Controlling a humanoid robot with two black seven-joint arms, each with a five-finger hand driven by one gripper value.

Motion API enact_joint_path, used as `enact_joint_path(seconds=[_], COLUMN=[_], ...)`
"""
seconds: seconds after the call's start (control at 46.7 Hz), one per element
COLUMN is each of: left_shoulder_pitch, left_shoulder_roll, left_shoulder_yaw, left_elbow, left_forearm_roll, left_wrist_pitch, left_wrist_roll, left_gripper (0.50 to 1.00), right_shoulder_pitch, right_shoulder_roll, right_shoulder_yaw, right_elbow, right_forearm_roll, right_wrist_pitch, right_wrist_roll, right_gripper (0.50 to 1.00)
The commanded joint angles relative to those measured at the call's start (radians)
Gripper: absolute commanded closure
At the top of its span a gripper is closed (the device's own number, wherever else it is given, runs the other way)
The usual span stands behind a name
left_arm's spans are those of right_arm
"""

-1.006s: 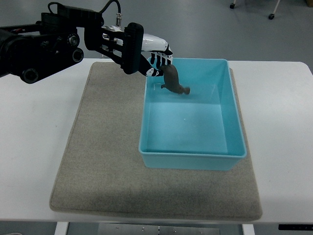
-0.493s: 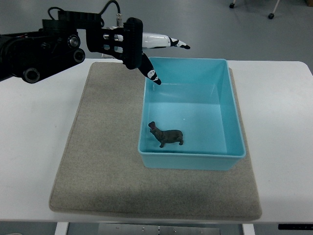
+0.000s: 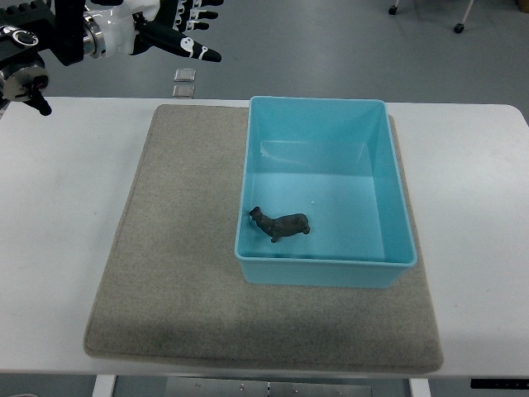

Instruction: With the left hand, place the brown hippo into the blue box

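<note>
the brown hippo [image 3: 280,225] lies in the blue box [image 3: 399,217], well apart from the left hand [image 3: 183,27], whose fingers are spread and empty; its arm is cut off at the frame's top-left corner.

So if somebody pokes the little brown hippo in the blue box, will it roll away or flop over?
The brown hippo probably won't roll: it has legs and a lumpy shape, not a round one. It looks like a stiff moulded toy, so it likely won't flop. Being small, it may slide or tip on the smooth floor of the blue box.
</note>
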Motion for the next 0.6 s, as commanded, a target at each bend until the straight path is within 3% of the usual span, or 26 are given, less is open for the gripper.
enact_joint_path(seconds=[0.0, 0.107, 0.257, 0.45, 0.578], left_shoulder_pitch=[0.035, 0.101, 0.192, 0.324, 0.39], left_shoulder_roll=[0.002, 0.003, -0.001, -0.012, -0.028], left_shoulder_yaw=[-0.017, -0.066, -0.178, -0.402, -0.513], left_elbow=[0.041, 0.096, 0.184, 0.201, 0.199], left_forearm_roll=[-0.109, -0.266, -0.367, -0.386, -0.387], left_wrist_pitch=[-0.037, -0.086, -0.215, -0.22, -0.22], left_wrist_roll=[0.033, 0.064, 0.124, 0.227, 0.26], left_gripper=[0.501, 0.501, 0.501, 0.5, 0.5], right_shoulder_pitch=[0.0, 0.0, 0.0, 0.0, 0.0], right_shoulder_roll=[0.0, 0.0, 0.0, 0.0, 0.0], right_shoulder_yaw=[0.0, 0.0, 0.0, 0.0, 0.0], right_elbow=[0.0, 0.0, 0.0, 0.0, 0.0], right_forearm_roll=[0.0, 0.0, 0.0, 0.0, 0.0], right_wrist_pitch=[0.0, 0.0, 0.0, 0.0, 0.0], right_wrist_roll=[0.0, 0.0, 0.0, 0.0, 0.0], right_gripper=[0.564, 0.564, 0.564, 0.564, 0.564])
